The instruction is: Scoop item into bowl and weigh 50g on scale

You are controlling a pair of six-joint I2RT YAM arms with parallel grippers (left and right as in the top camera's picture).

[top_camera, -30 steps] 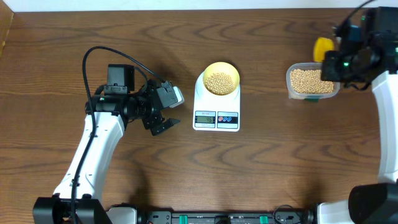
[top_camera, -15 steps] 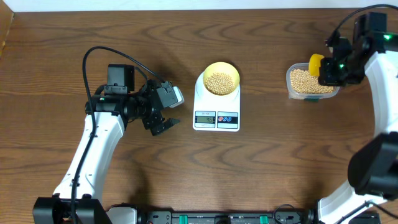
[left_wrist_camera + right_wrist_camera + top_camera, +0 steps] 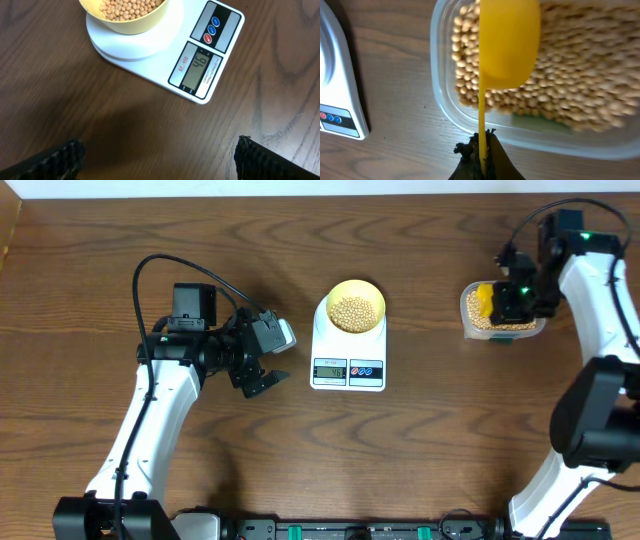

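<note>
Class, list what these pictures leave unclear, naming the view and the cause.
Bowl: left wrist view, top edge cuts off most.
Beans: right wrist view, blurred toward the right.
Tub: overhead, right arm covers part.
Left gripper: left wrist view, bottom edge cuts off its fingers.

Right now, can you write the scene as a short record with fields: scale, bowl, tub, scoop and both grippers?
scale: display reads 46
bowl: sits on the scale, holds beans
tub: right of the scale, holds many beans
scoop: above the beans in the tub; contact unclear
right gripper: shut on the scoop handle
left gripper: open, empty, left of the scale
</note>
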